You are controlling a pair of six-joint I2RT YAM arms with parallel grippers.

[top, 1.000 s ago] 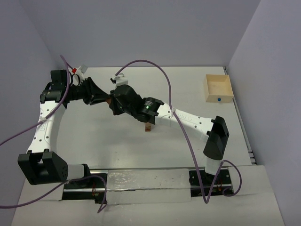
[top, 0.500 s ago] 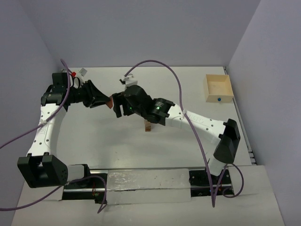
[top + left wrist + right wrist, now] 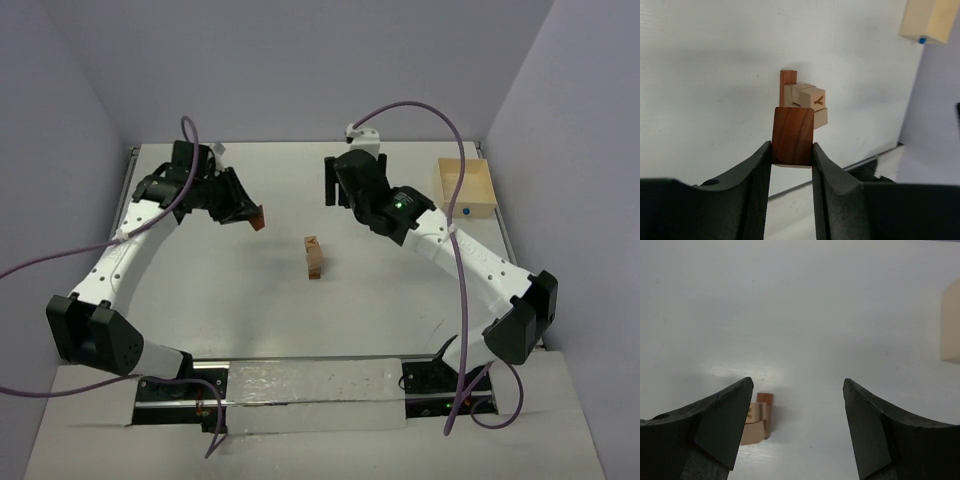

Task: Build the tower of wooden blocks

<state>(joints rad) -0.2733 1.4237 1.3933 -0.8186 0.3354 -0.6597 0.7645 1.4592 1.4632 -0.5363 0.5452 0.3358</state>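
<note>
The wood block tower [image 3: 314, 257], a narrow upright stack of small tan and reddish-brown wooden pieces, is standing near the middle of the white table [image 3: 200, 300], between the 2 arms and touching neither.

1 second ago both grippers were meeting just left of and beyond the tower, with the right one closed. Now the right gripper [image 3: 797, 383] is hanging with its jaws wide and nothing between them. It is also farther back than the tower and a little to its right, nearer the open light-wood square box [image 3: 465, 187].

The left gripper [image 3: 792, 148] is moving a little left of the middle, well apart from the stack. Its jaws are set narrow and are pinching a reddish-brown wooden block [image 3: 793, 136] by 2 opposite faces.

This looks like a finished hand-off, with the right arm letting go and the left arm now carrying the piece. The right arm is no longer reaching over the tower, so the top of the stack is lying open for the next placement, probably of this block.

As for writing, 1 tan cube [image 3: 812, 98] in the tower is showing a dark letter Y in the left wrist view. The mark on the cube beside it is too small to read. The box is carrying a small blue dot [image 3: 465, 212], and no brand is showing anywhere.
</note>
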